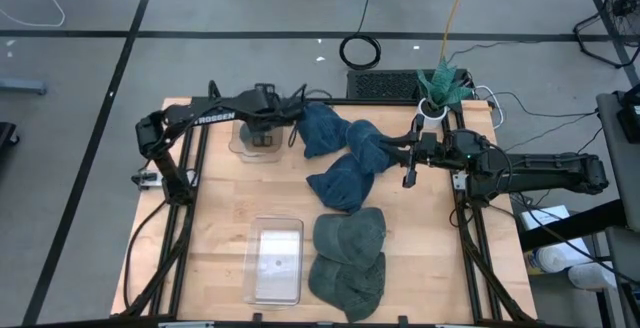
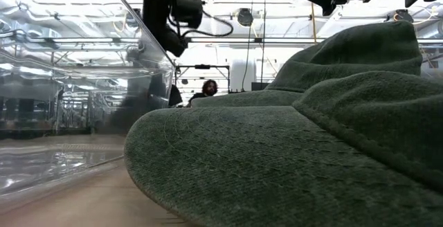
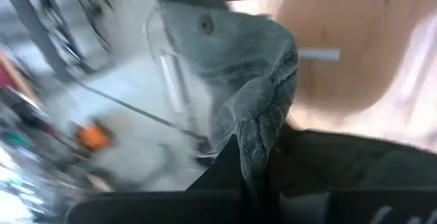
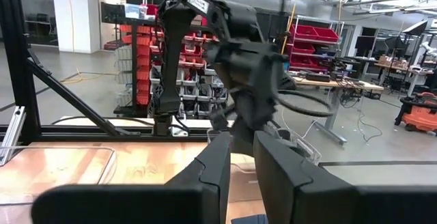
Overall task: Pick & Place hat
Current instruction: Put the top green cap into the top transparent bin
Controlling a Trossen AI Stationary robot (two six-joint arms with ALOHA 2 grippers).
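Three blue hats lie bunched mid-table in the high view: one (image 1: 322,128) by my left gripper (image 1: 296,130), one (image 1: 368,150) next to my right gripper (image 1: 404,164), one (image 1: 340,184) nearer the front. My left gripper is shut on a separate green hat, which fills the left wrist view (image 3: 232,60). My right gripper (image 4: 240,157) has its fingers close together with nothing between them; whether it touches the hat beside it I cannot tell. Two green hats (image 1: 350,236) (image 1: 348,280) rest flat near the front edge and fill the low view (image 2: 291,151). My left gripper pinches a bunched fold of the green hat's cloth (image 3: 258,132) between its two fingers, coming slanted down from the table's left. The crown with its top button (image 3: 205,24) stands out beyond the fingers. Several layers are gathered in the pinch.
A clear plastic box (image 1: 275,260) sits at the front left beside the green hats, its wall close in the low view (image 2: 83,82). Another clear container (image 1: 250,144) lies under my left arm. A green potted plant (image 1: 440,86) and cables lie past the far right corner.
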